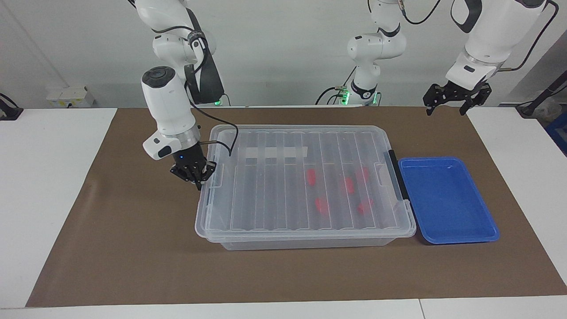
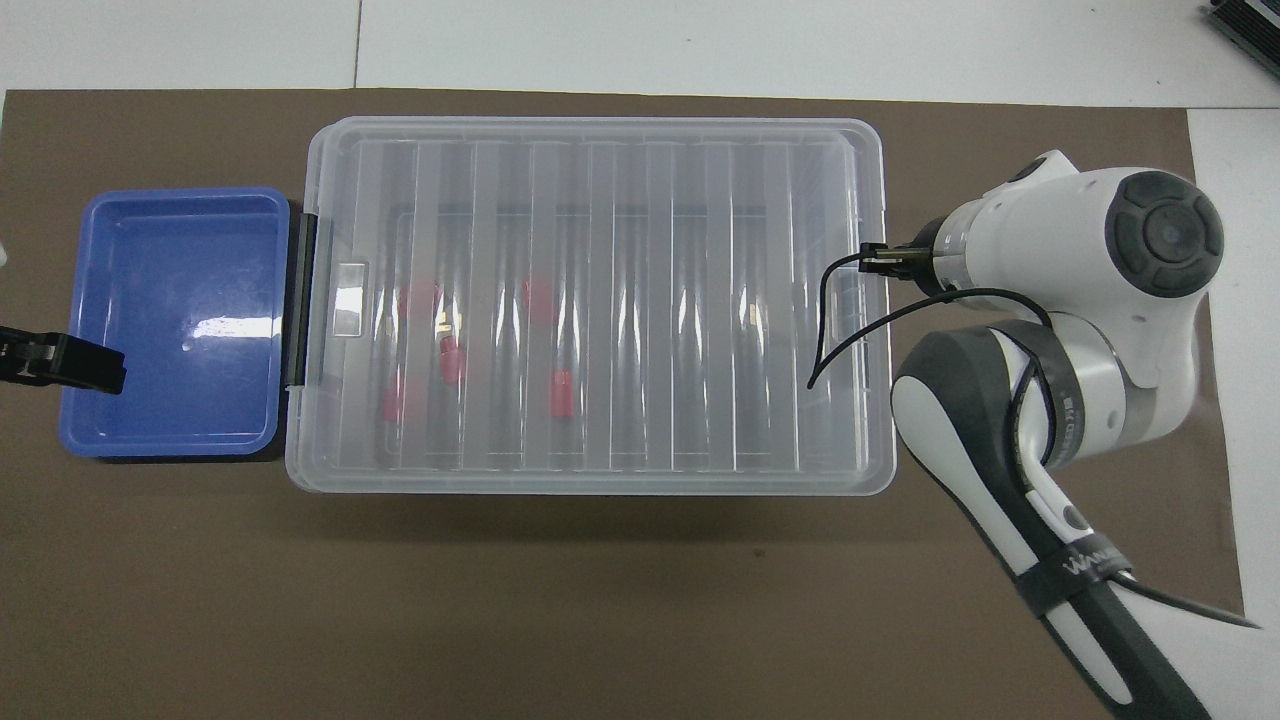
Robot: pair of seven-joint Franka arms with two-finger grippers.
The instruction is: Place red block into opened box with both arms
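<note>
Two arms share this table, but only the right one is at work. The box (image 1: 305, 186) lies with its long axis running from one arm's end of the table to the other, and its ribbed lid (image 1: 301, 221) now sits square over it, covering nearly the whole opening. The blue tray (image 1: 447, 199) sits just beside the box's black-handled end, toward the left arm's end of the table, and appears bare. The right gripper (image 1: 195, 173) is at the lid's short edge at the right arm's end, fingertips together; whether they pinch the lip or merely press against it I cannot tell. The left gripper (image 1: 456, 98) waits raised, jaws apart, over the mat near the tray. Five red blocks (image 1: 322, 205) lie inside the box under the lid, clustered nearer the tray end.
</note>
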